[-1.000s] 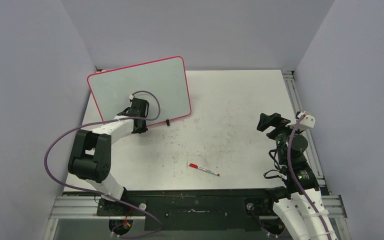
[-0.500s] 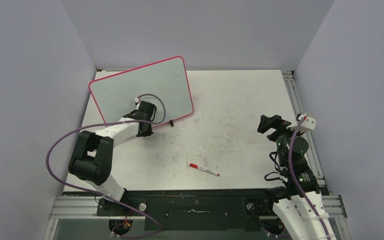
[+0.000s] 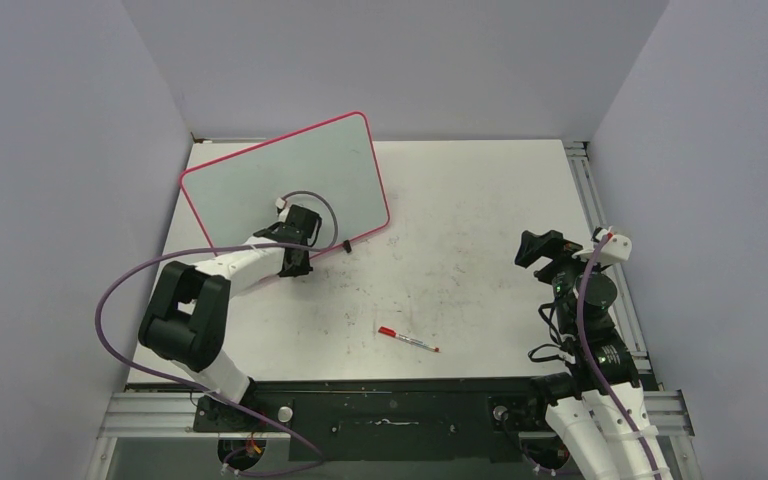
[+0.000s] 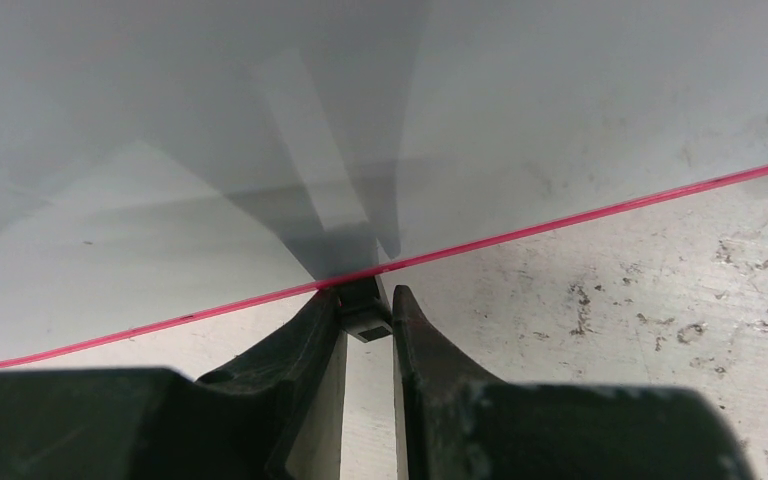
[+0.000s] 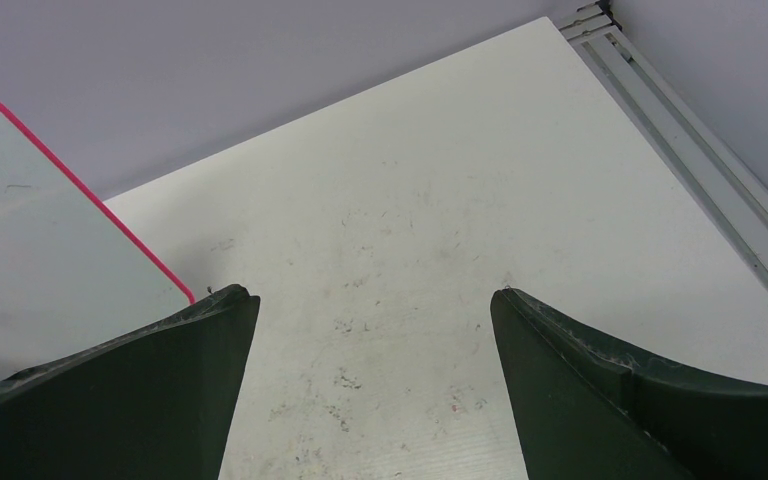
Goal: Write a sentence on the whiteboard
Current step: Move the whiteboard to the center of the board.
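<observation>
Table (image 3: 480,200): white, scuffed top filling the middle of the top view, with grey walls on three sides.

Whiteboard (image 3: 260,180): we find it in the upper left of the top view, its red-pink rim enclosing a glossy grey-white face. Its lower long edge runs on a slant, higher at the right of the frame. In the right wrist view only a rounded corner (image 5: 50,230) shows, at the left edge.

Left gripper (image 3: 295,262): it sits at the middle of the board's lower edge. In the left wrist view the fingers (image 4: 310,330) are pressed in on a small black clip foot (image 4: 365,320) just under the red rim, pinching it from both sides.

Right gripper (image 3: 532,248): it is at the right of the top view, well apart from the board. In its own view (image 5: 370,295) the jaws are spread wide, with bare table between them.

Marker (image 3: 408,340): thin, red at its left end, lying flat in the lower middle of the top view, apart from both grippers.

Second clip foot (image 3: 346,244): black, on the same lower edge, to the right of the left gripper.
</observation>
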Robot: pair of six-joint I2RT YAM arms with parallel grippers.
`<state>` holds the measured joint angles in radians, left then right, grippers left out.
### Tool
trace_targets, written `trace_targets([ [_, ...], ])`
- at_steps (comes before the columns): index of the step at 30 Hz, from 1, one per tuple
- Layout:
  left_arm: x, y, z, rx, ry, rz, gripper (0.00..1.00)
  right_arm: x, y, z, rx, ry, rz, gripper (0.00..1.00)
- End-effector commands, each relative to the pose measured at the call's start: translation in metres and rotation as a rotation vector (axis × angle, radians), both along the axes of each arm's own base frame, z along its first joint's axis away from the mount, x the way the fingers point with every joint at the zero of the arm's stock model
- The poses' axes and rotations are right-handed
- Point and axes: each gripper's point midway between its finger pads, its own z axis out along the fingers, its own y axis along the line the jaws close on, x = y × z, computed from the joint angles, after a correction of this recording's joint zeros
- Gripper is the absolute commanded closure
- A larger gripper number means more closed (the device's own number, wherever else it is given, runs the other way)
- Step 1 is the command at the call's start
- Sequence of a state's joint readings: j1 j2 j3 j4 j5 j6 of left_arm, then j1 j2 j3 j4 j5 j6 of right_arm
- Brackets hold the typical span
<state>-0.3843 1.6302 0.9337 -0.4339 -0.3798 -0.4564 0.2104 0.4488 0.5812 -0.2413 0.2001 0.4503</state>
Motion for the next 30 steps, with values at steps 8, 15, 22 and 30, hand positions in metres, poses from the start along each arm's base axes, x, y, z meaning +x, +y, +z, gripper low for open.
trace_targets([
  [8, -0.04, -0.016, -0.006, 0.008, 0.148, -0.121, 0.89, -0.001, -0.003, 0.007, 0.0, -0.03, -0.013, 0.1],
  [15, -0.049, -0.015, 0.002, 0.012, 0.137, -0.14, 0.62, -0.002, -0.004, 0.008, -0.006, -0.026, -0.018, 0.1],
  [22, -0.055, -0.019, 0.024, 0.002, 0.079, -0.171, 0.45, -0.003, -0.003, 0.01, -0.009, -0.026, -0.013, 0.1],
  [30, -0.063, -0.057, 0.083, -0.083, -0.127, -0.389, 0.23, -0.008, -0.003, 0.024, -0.021, -0.028, 0.001, 0.1],
])
